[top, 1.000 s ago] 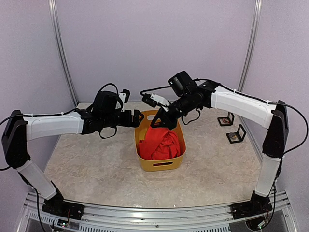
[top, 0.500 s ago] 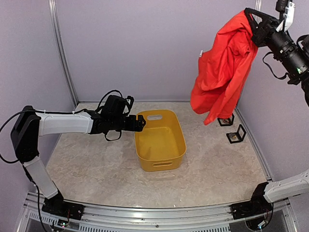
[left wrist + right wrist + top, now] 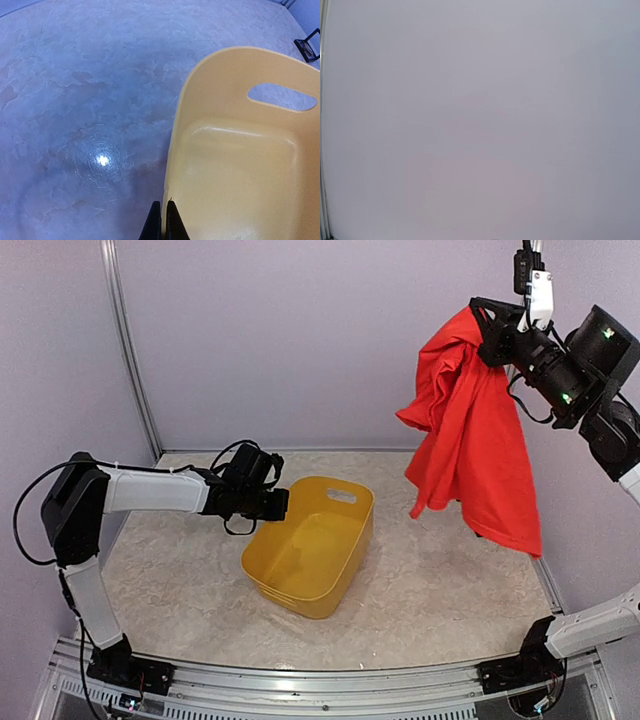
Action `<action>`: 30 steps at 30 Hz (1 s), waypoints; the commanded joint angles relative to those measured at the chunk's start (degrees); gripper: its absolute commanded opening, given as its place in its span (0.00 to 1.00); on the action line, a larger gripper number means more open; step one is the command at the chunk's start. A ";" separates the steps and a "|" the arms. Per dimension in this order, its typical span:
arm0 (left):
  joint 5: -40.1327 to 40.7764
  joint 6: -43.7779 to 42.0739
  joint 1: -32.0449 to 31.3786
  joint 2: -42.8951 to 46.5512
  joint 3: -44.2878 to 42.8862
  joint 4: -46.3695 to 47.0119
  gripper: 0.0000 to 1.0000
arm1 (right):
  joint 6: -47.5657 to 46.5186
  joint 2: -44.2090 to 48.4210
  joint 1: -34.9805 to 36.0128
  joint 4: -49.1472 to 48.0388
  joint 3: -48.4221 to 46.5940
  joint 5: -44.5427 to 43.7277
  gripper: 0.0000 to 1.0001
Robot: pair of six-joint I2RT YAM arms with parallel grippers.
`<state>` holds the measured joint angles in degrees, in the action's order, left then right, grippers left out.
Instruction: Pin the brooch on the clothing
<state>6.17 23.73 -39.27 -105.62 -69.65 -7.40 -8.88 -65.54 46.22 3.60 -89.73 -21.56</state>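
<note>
Tilted basket (image 3: pixel 296 592), clothing (image 3: pixel 480 440) hanging from right jaws

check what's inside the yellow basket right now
Nothing shows inside the yellow basket, only its bare floor and walls. It stands tilted, the left gripper shut on its rim. The red T-shirt hangs outside, from the right gripper. A strip under the near rim is hidden.
</note>
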 commanded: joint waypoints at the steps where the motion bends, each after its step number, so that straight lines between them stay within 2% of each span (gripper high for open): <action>1: 2.35 -3.86 5.18 3.76 -2.23 -3.08 0.00 | 0.70 2.37 -0.29 -3.27 0.50 -0.42 0.00; 7: 3.42 -14.02 22.36 4.55 -8.23 -11.57 0.00 | 1.00 3.05 -0.25 -2.95 2.13 1.26 0.00; 10: 3.64 -14.80 30.38 3.58 -10.72 -12.01 0.00 | 1.04 3.09 -0.25 -3.07 3.21 2.07 0.00; 14: 3.68 -20.71 37.46 -0.49 -16.52 -12.62 0.00 | 1.06 3.23 -0.27 -3.51 4.69 4.66 0.00; 18: 6.57 -29.79 41.58 -8.52 -25.69 -14.89 0.00 | 1.15 3.14 -0.26 -3.46 5.11 6.76 0.00; 22: 14.00 -36.26 42.18 -14.47 -32.65 -15.57 0.00 | 1.55 2.81 -0.29 -2.02 4.45 8.86 0.00; 27: 17.23 -36.90 45.71 -18.70 -38.07 -14.20 0.00 | 1.21 2.69 -0.30 -1.01 4.43 11.68 0.00; 30: 18.03 -40.65 46.39 -19.63 -38.20 -10.16 0.00 | 0.95 2.46 -0.24 -1.01 4.45 15.23 0.00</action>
<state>19.33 -10.90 4.86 -124.62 -105.21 -22.83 -7.84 -63.64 46.22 3.81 -84.53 -11.57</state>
